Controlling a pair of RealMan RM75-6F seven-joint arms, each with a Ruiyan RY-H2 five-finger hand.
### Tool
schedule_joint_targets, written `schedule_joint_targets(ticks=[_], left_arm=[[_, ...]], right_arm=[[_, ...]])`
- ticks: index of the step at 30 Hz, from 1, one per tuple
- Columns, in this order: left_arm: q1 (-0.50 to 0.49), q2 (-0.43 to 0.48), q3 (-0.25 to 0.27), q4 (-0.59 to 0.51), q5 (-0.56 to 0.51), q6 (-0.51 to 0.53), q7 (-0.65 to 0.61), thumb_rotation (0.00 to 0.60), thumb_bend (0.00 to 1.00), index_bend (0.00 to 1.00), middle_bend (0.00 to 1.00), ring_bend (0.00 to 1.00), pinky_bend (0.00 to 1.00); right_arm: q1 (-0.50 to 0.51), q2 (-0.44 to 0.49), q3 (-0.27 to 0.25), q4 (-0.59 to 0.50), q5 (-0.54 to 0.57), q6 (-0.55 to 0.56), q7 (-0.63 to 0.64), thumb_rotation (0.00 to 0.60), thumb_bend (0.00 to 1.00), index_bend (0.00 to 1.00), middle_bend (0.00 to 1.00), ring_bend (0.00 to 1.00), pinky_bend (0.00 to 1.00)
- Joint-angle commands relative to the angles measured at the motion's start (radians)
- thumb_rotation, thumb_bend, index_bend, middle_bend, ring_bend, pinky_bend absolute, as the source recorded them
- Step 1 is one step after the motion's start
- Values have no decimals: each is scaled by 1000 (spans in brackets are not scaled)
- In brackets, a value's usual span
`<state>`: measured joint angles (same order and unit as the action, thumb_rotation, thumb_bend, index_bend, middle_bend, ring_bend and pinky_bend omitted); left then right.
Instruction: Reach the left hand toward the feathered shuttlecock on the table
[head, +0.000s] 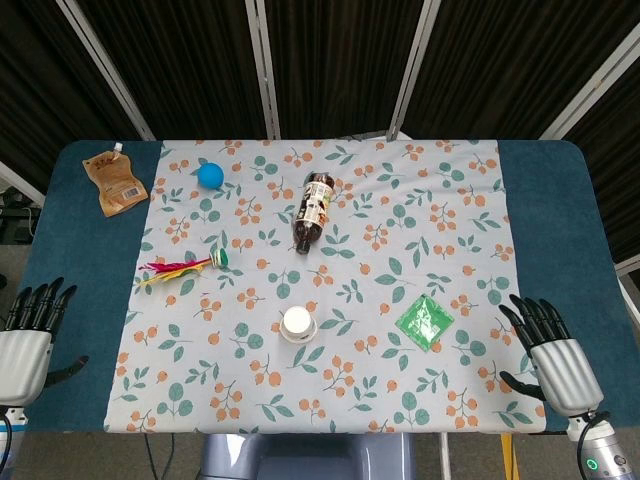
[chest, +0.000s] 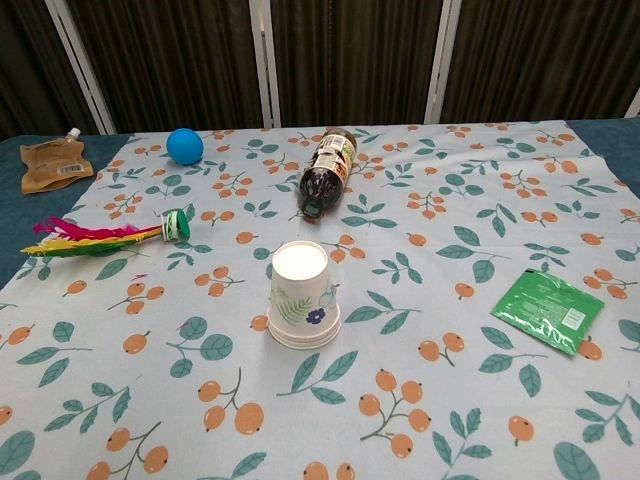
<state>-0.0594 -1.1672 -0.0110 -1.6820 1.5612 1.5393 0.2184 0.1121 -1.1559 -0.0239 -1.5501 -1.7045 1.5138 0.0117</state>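
Note:
The feathered shuttlecock lies on its side on the left part of the floral cloth, red, yellow and green feathers pointing left, its green and white base to the right. The chest view shows the shuttlecock at mid-left. My left hand hovers at the table's near left corner, below and left of the shuttlecock, fingers apart, holding nothing. At the near right corner my right hand is also spread and empty. Neither hand appears in the chest view.
A blue ball and a brown pouch lie at the far left. A dark bottle lies on its side mid-table. An upturned paper cup stands near the front centre, a green packet to its right.

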Motion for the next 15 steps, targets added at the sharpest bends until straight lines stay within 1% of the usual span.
schedule_joint_targets(ticks=[1,9,15], left_arm=[[0,-1,-1,-1,-1,1,2,600,146,58,0,0,0],[2,-4,-2,-5,-5,-1,16,600,145,58,0,0,0],[-3,-3,-11,-11,-32,-16,18,600,146,71,0,0,0]], right_arm=[[0,1,0,-1,1,0,1,600,47,78,0,0,0],[-2,5,-1,-7,9,-5,-1,600,51,80,0,0,0],[0,4,0,-12,16,-15,-11,600,53,81,0,0,0]])
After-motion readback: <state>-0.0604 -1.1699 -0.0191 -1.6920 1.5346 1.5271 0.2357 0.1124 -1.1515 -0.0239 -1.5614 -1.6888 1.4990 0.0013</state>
